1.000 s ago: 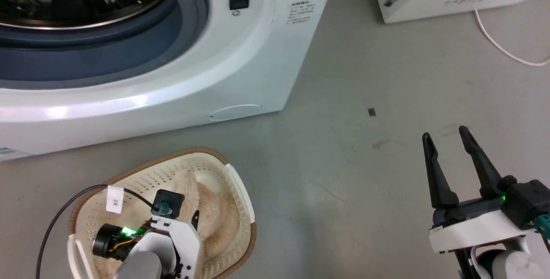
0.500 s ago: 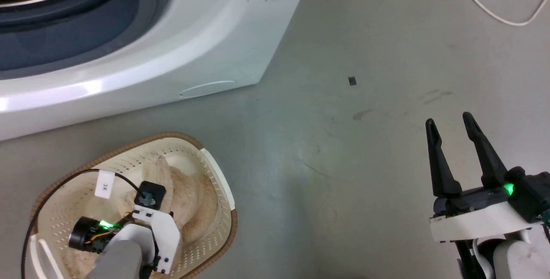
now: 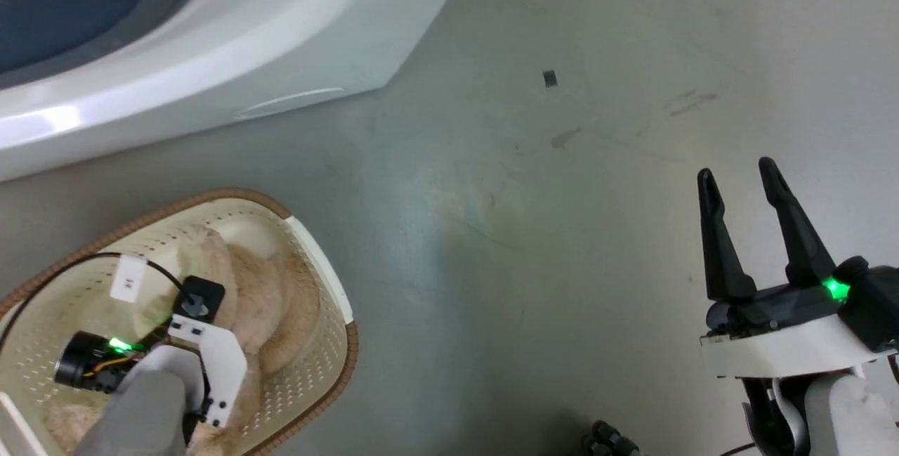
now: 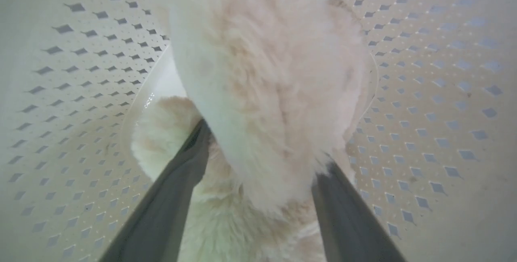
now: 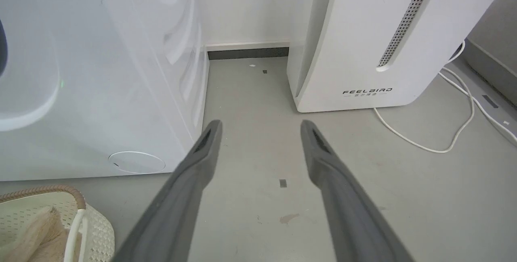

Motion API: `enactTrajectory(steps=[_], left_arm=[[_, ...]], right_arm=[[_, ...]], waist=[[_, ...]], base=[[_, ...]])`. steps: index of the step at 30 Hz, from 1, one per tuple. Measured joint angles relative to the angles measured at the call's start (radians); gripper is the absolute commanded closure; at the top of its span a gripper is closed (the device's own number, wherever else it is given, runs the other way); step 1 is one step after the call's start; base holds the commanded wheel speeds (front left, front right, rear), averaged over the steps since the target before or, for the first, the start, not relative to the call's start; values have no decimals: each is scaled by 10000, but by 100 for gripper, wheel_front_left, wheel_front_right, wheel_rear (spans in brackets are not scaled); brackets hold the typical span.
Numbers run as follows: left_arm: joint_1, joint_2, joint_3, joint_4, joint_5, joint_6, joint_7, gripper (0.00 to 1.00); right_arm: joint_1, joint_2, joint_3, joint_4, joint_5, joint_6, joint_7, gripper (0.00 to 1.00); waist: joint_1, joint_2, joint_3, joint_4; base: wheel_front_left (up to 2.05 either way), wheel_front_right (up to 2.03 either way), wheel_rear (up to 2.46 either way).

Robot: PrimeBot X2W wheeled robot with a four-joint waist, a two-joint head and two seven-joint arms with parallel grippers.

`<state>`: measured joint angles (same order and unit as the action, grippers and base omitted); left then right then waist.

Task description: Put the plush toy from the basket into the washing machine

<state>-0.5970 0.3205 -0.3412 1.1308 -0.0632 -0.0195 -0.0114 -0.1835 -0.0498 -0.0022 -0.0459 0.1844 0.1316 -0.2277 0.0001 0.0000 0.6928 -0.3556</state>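
While the plush toy (image 3: 263, 294) lies down in the basket (image 3: 309, 379) at the near left, the job is at the grasping step. The left gripper (image 4: 264, 149) reaches into the basket with its fingers spread, one on either side of a fat fold of fur. They touch the fur but, as far as I can judge, are not pinching it yet. Next it should close firmly on that fold and lift straight up, clear of the rim, before swinging to the washing machine (image 3: 211, 55) just beyond, at the far left. The toy looks floppy, so a limb may snag on the rim. Further right the grey floor (image 3: 491, 231) carries a small dark mark (image 3: 550, 77). At the near right the right gripper (image 3: 736, 171) hovers spread and empty. Far right stand a white appliance (image 5: 363, 44) and a loose white cable (image 5: 440, 151), well away from the path.
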Motion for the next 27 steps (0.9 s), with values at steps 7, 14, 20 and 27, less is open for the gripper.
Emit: enactTrajectory(steps=[7, 14, 20, 27], left_arm=[[-477, 284, -161, 740, -213, 44, -178, 0], [-903, 464, -570, 1407, -362, -537, -462, 100], [-838, 247, -642, 1572, -546, -644, -961, 100], [-399, -255, -671, 1593, -748, -729, -1634, 100]], right_arm=[[-198, 0, 86, -17, 163, 0, -136, 0], [-334, 0, 90, -8, 213, 0, -253, 0], [-427, 0, 65, 96, 159, 0, -255, 0], [-420, 0, -115, 224, -52, 0, -257, 0]], waist=[[0, 0, 570, -277], [0, 0, 1031, -493], [0, 0, 657, -338], [-1, 0, -275, -55]], base=[[0, 0, 0], [0, 0, 0], [0, 0, 0], [0, 0, 0]])
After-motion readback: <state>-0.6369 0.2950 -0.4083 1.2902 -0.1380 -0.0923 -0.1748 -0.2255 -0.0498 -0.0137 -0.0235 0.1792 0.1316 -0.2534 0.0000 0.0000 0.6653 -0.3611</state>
